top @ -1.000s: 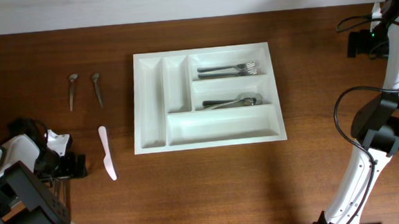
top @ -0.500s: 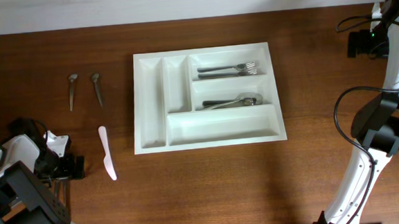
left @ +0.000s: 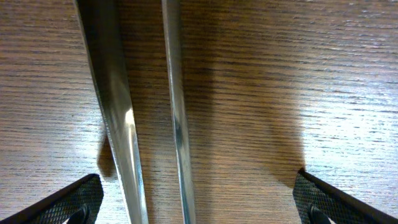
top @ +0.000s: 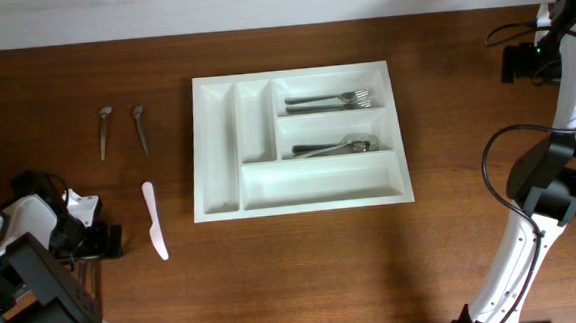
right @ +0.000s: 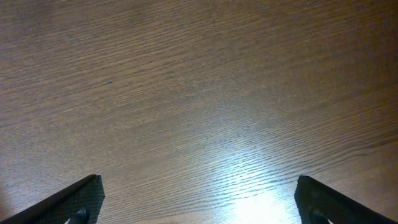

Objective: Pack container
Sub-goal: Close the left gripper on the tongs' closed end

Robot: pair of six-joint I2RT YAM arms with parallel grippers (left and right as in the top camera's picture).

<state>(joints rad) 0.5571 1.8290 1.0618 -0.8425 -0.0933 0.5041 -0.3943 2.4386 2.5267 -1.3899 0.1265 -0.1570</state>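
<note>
Container point(top: 319, 183): white, rectangular, five compartments; set flat at mid-counter point(top: 305, 271), towards the far edge. Two narrow upright compartments at left and the long bottom compartment bare.
Forks point(top: 329, 101): metal, lying lengthwise in the top long compartment.
Metal cutlery point(top: 335, 147): in the middle long compartment, apparently spoons; count unclear.
Small spoons, two point(top: 105, 131) point(top: 141, 127): loose on the counter, well left of the container, side by side, apart from each other.
White knife point(top: 154, 220): plastic, on the counter nearer than the spoons, just beside the left arm.
Left gripper point(left: 199, 205): low at the near left corner, fingers point(left: 81, 199) spread wide, grasping nothing; two slim metal shafts point(left: 118, 112) point(left: 177, 112) running between them, untouched, kind not discernible.
Right gripper point(right: 199, 202): fingers point(right: 317, 199) spread wide over bare wood, grasping nothing.
</note>
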